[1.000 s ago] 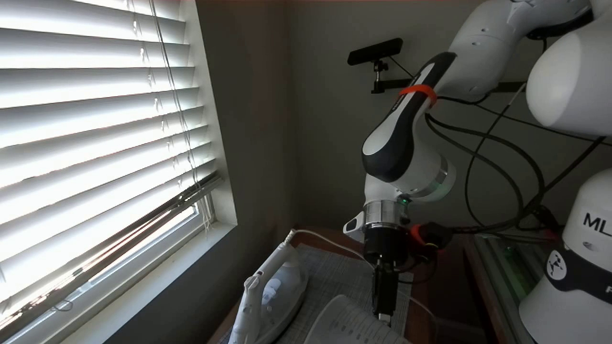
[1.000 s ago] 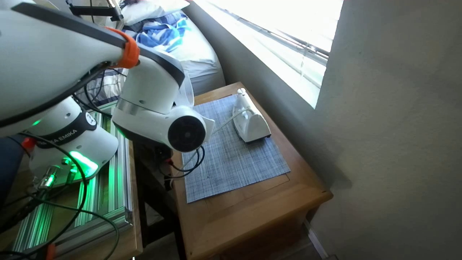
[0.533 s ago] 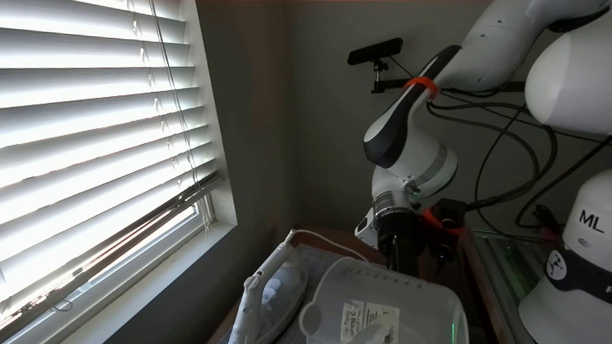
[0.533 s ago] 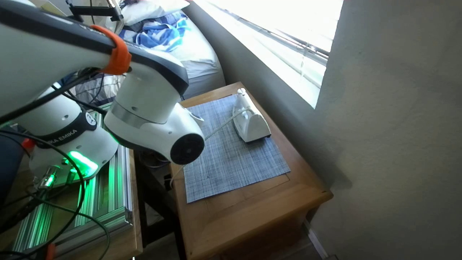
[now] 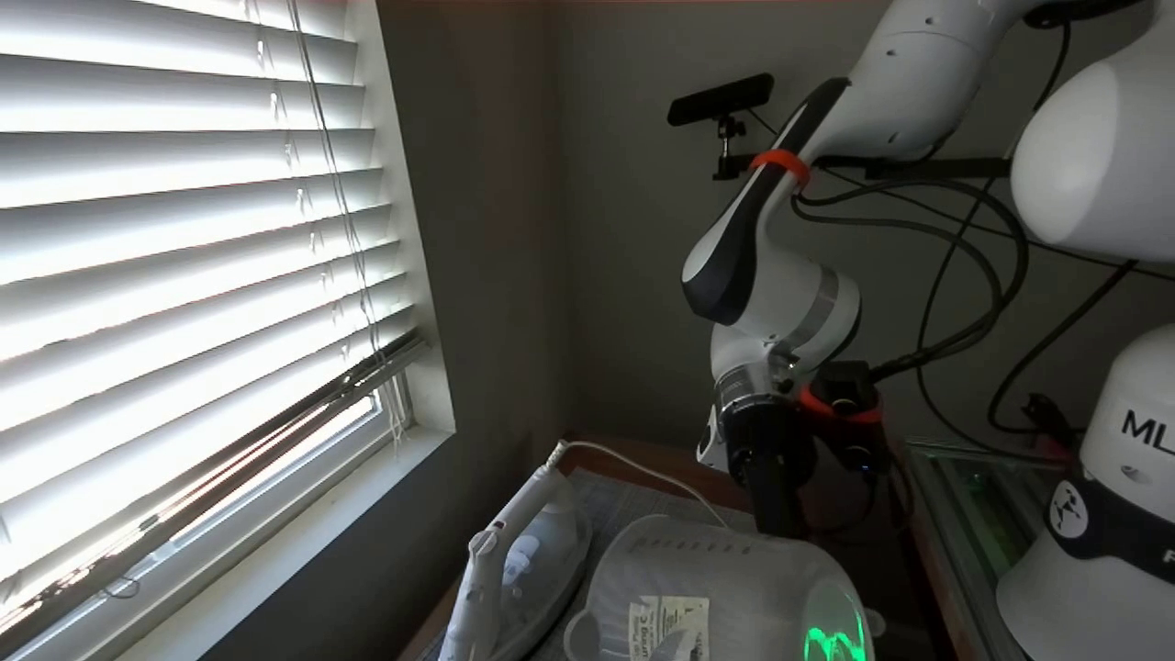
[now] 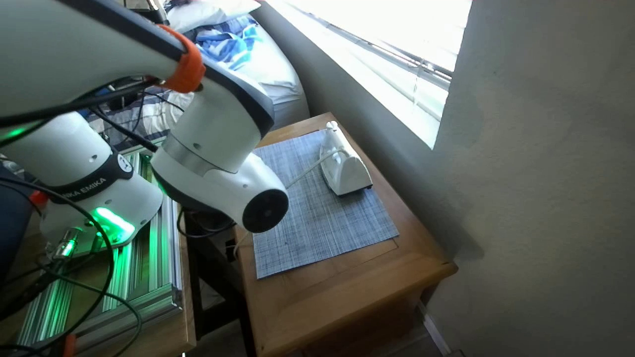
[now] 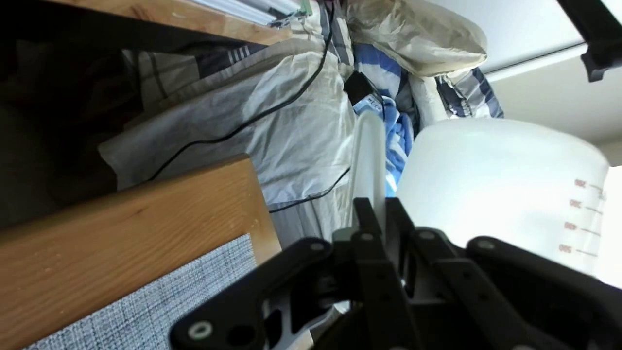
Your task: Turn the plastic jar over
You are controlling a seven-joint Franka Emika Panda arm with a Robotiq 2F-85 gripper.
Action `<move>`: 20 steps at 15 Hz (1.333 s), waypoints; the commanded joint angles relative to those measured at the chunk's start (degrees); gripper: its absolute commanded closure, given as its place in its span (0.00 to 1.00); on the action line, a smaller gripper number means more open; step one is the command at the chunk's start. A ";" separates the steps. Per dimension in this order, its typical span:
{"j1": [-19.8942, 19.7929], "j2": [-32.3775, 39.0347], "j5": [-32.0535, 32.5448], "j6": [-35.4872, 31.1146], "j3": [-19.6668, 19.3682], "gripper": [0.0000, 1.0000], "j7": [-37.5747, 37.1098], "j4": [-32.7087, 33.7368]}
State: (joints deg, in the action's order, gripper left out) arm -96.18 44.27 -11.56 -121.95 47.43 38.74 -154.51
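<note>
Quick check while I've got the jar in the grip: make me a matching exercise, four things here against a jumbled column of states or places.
Things
1. plastic jar
2. iron
3. placemat
4. window blind

States or places
A. grey, lying flat on the wooden table
B. slatted, brightly lit from behind
C. translucent, a narrow part of it clamped between the jaws
D. white, standing at one edge of the placemat

Right pairs
1-C
2-D
3-A
4-B
</note>
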 commanded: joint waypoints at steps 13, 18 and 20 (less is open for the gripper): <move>24.96 -5.49 -9.32 18.11 -17.65 0.90 1.97 8.18; 30.27 -3.55 -12.62 19.16 -22.60 0.98 2.52 10.62; 34.63 -2.86 -15.22 20.75 -25.96 0.98 2.28 12.31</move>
State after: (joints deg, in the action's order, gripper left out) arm -68.30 41.24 -22.37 -104.98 26.35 39.95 -145.17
